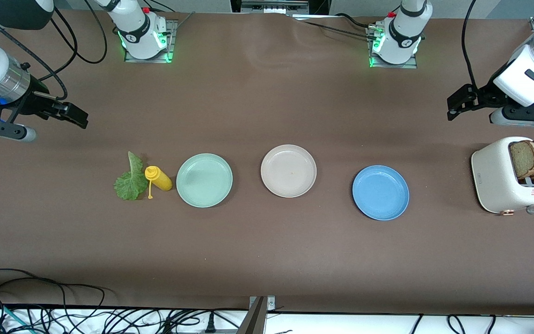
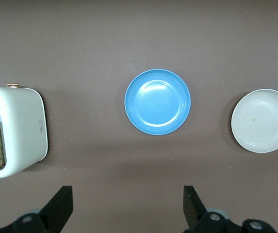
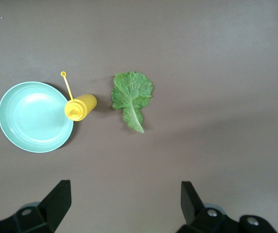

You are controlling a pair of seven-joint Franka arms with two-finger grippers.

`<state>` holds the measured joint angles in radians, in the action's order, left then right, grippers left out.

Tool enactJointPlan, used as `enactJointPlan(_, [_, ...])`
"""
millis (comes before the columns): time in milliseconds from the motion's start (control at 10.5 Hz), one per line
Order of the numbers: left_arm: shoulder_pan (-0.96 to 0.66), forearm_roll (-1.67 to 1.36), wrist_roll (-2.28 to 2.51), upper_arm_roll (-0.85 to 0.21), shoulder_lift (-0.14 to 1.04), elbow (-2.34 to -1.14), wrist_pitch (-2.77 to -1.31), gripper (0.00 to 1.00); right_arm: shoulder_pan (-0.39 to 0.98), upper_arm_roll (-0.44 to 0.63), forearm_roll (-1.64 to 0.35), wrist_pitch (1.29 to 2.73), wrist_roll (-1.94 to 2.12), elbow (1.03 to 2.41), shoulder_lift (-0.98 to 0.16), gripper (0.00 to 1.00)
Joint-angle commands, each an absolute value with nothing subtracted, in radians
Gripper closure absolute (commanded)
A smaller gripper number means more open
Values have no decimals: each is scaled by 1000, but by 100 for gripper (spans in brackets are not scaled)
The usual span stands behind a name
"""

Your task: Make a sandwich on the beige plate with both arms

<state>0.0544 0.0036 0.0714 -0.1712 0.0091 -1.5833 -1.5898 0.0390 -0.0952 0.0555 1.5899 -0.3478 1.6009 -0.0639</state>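
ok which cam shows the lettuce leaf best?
Right wrist view: the lettuce leaf lies whole and unobstructed, its veins and stalk plain, beside the yellow bottle. The front view shows it smaller. The left wrist view does not show it.

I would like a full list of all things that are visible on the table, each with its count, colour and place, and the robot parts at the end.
beige plate: one, pale beige, bare, middle of the table.
mint-green plate: one, pale green, toward the right arm's end.
blue plate: one, blue, toward the left arm's end.
lettuce leaf: one, green, flat on the table beside the bottle.
mustard bottle: one, yellow, standing between leaf and mint-green plate.
toaster: one, cream-white, at the left arm's end.
bread slices: two, brown, standing in the toaster.
left gripper: one, black, open, in the air near the toaster.
right gripper: one, black, open, in the air near the leaf.
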Motion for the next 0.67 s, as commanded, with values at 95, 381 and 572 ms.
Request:
enactJointPlan(95, [60,32,80,-178,18,-1554,-1568,0,37,-103,57,1575,-342,1594,-66,0])
enactJointPlan(381, [58,34,80,-179,20,-1554,-1566,0,38,-109,55,1559,-336,1601,-64,0])
enactJointPlan(572, [60,34,78,-178,18,-1554,-1566,0,38,-106,55,1557,-337,1601,-66,0])
